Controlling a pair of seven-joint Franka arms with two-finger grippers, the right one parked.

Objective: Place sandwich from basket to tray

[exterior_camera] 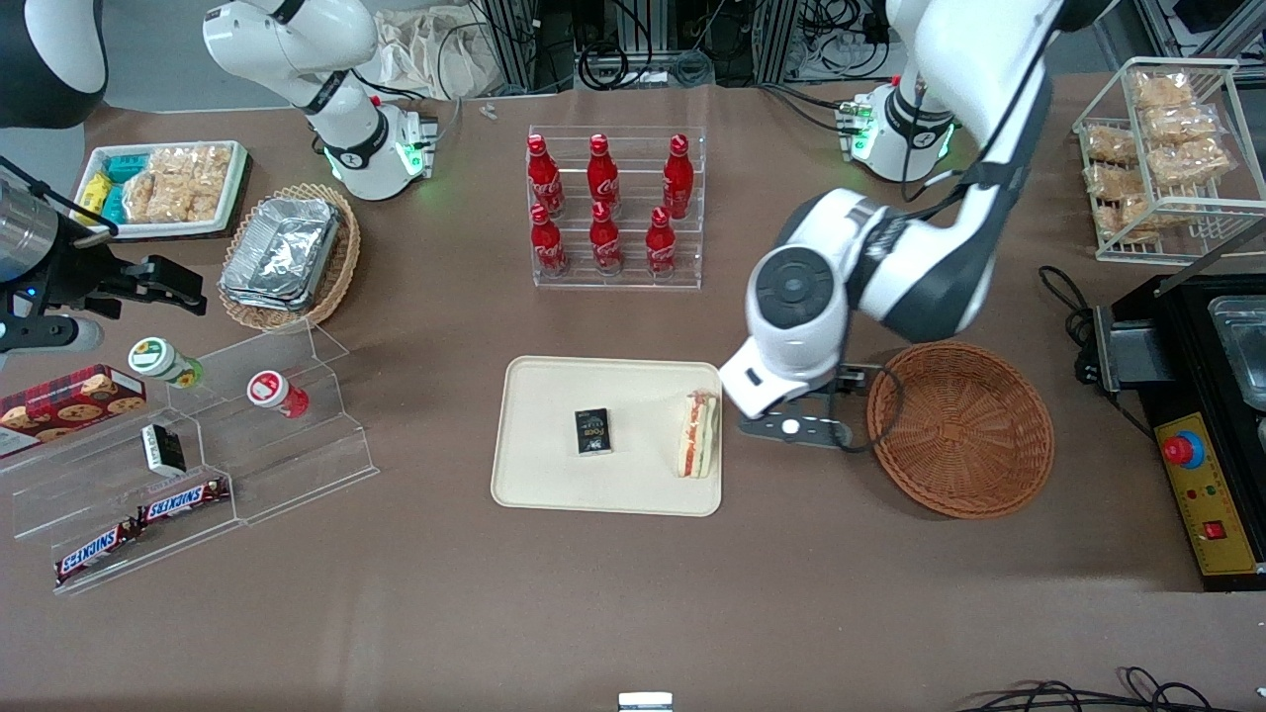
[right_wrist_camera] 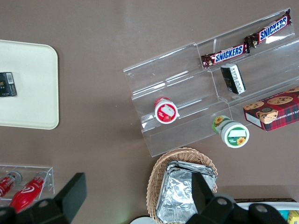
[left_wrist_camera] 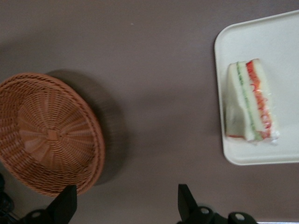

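one triangular white-bread sandwich [left_wrist_camera: 251,102] is lying on the cream rectangular tray [left_wrist_camera: 280,35], clear of your gripper [left_wrist_camera: 126,205]; jaws are spread, empty, and you are moving through the air beside the round reddish-brown wicker basket [left_wrist_camera: 49,133].

Brown-clothed table [exterior_camera: 633,593]; cables [exterior_camera: 692,40] and metal framing [exterior_camera: 514,40] at its edge.

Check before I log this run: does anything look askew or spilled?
Nothing stands out. The sandwich lies intact on the tray near its edge, the basket sits upright, and the open gripper hovers between them.
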